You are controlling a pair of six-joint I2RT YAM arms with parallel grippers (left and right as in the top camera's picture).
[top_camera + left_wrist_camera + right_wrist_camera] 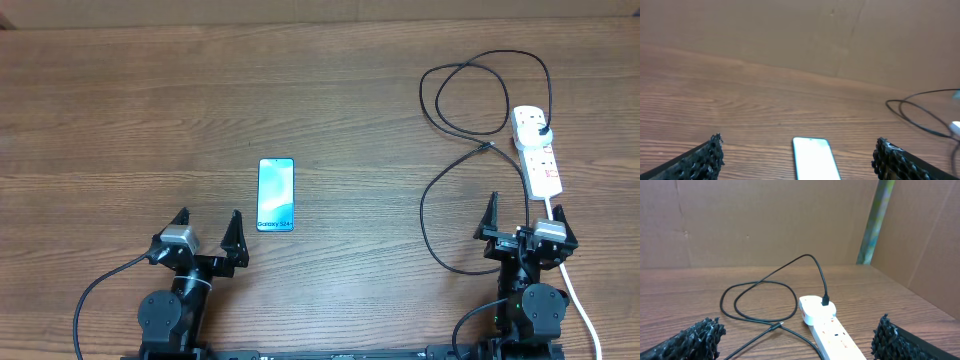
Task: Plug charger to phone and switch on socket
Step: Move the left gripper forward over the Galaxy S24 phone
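Your left end effector (210, 215) and right end effector (525, 205) gape wide, holding nothing. The phone (276, 195) lies on the desk (120, 100) near the middle. The charger (484, 148) loops beside the socket (537, 150) near the right edge.

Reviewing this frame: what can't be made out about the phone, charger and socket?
1. Socket switch positions: too small in the overhead view, and the bottom edge of the right wrist view cuts off its near end.
2. Phone charging port: too small overhead, and the bottom edge of the left wrist view cuts off its lower part.
3. Charger: overhead, one stretch of its cable is hidden under the right gripper.
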